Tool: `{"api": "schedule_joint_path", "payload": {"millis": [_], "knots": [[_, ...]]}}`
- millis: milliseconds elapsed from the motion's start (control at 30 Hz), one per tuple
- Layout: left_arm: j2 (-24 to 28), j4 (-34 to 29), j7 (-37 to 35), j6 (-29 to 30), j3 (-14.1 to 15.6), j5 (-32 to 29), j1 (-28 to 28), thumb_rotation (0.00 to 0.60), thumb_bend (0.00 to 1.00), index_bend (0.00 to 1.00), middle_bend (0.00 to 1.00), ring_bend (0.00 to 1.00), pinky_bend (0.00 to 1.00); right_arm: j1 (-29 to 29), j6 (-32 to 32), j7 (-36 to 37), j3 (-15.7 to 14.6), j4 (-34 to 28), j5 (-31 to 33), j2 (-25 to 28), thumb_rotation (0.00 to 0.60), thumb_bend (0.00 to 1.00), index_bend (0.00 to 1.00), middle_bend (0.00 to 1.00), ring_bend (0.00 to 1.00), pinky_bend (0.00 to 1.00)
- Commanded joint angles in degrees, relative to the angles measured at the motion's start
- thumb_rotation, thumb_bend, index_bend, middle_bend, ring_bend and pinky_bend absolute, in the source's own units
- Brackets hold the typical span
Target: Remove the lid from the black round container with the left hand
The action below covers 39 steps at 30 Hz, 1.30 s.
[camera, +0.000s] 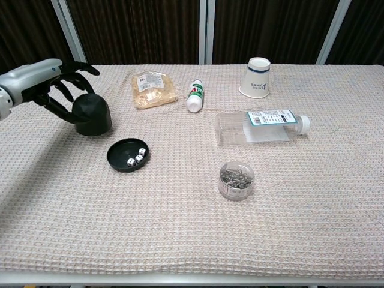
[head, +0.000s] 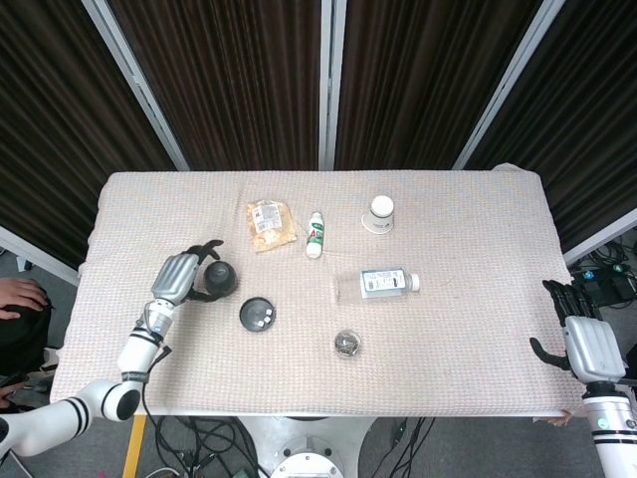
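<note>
The black domed lid (camera: 92,114) (head: 219,280) sits on the cloth at the left, and my left hand (camera: 55,84) (head: 182,277) grips it from the left side with fingers curled around it. The black round base (camera: 128,155) (head: 257,314) lies uncovered to the lid's right, with small white dice inside. My right hand (head: 587,339) hangs off the table's right edge, fingers apart and holding nothing; the chest view does not show it.
A snack packet (camera: 153,89), a small white bottle (camera: 195,96), an upturned paper cup (camera: 257,77), a clear water bottle (camera: 261,127) lying on its side and a round tin of clips (camera: 236,180) lie across the cloth-covered table (camera: 192,240).
</note>
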Motion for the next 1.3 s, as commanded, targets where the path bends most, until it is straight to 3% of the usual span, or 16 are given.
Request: {"api": "schedule_joint_path", "payload": {"millis": [33,267,400,600,800,967,1300], "knots": [[1.3,-1.5,-0.4,0.7,0.1,1.0,0.2,0.600,0.10,0.13,0.23,0.16,0.29,0.0,0.0,0.0,0.0,-0.1,-0.1,0.0,0.600,0.21,0.05,0.06,0.00,0.01],[8.6,-9.3,4.3,-0.3,0.0,-0.2,0.5,0.600,0.09,0.13,0.19,0.11,0.22,0.1,0.0,0.2,-0.1,-0.1,-0.3,-0.1,0.600,0.21,0.05,0.06,0.00,0.01],[13.6,-14.7,12.8,5.5,0.0,-1.3,3.0,0.600,0.09,0.13,0.19,0.11,0.22,0.0,0.5,0.6,-0.1,0.0,-0.7,-0.1,0.600,0.21,0.05,0.06,0.00,0.01],[19.2,-20.8,23.8,15.0,2.4,-2.0,9.0,0.600,0.09,0.13,0.19,0.11,0.22,0.0,0.6,1.3,0.3,0.5,-0.6,0.1,0.600,0.21,0.05,0.06,0.00,0.01],[18.5,-18.8,25.6,22.8,5.7,0.0,15.0,0.600,0.05,0.14,0.19,0.11,0.21,0.0,1.2,1.7,0.0,0.9,-1.7,-0.4,0.600,0.21,0.05,0.06,0.00,0.01],[18.5,-18.4,21.6,25.1,8.4,0.3,19.8,0.600,0.04,0.15,0.19,0.11,0.20,-0.3,2.0,1.7,0.0,0.6,-2.1,-0.4,0.600,0.21,0.05,0.06,0.00,0.01],[20.5,-20.0,23.0,30.5,10.8,3.3,25.5,0.600,0.04,0.16,0.19,0.11,0.19,-0.6,3.5,0.3,-0.1,0.7,-2.8,-1.8,0.600,0.21,0.05,0.06,0.00,0.01]]}}
